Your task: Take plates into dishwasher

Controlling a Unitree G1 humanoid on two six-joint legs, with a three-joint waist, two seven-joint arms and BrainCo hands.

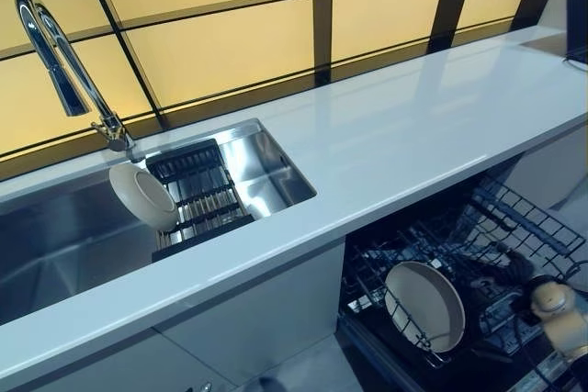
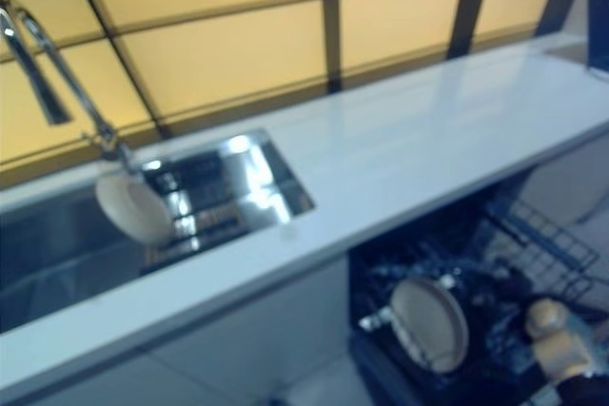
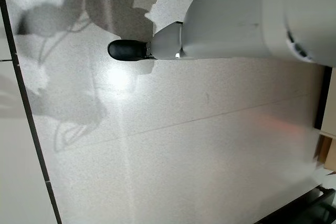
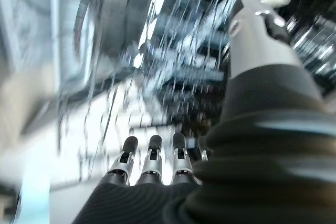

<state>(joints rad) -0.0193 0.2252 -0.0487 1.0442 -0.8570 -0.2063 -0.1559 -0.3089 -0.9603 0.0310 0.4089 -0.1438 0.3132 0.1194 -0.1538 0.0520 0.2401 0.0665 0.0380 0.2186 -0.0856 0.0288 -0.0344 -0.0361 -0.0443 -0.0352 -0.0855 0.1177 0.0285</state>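
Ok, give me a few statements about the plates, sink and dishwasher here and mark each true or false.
1. A plate leans on edge in the sink, against a dark drying rack. True.
2. The dishwasher rack is pushed in and the door shut. False: the rack is pulled out below the countertop.
3. A plate already stands in the dishwasher rack. True.
4. The right hand is curled round a plate. False: in its wrist view its fingers are straight and hold nothing.
5. The faucet stands at the far right end of the countertop. False: it stands behind the sink, at the left.
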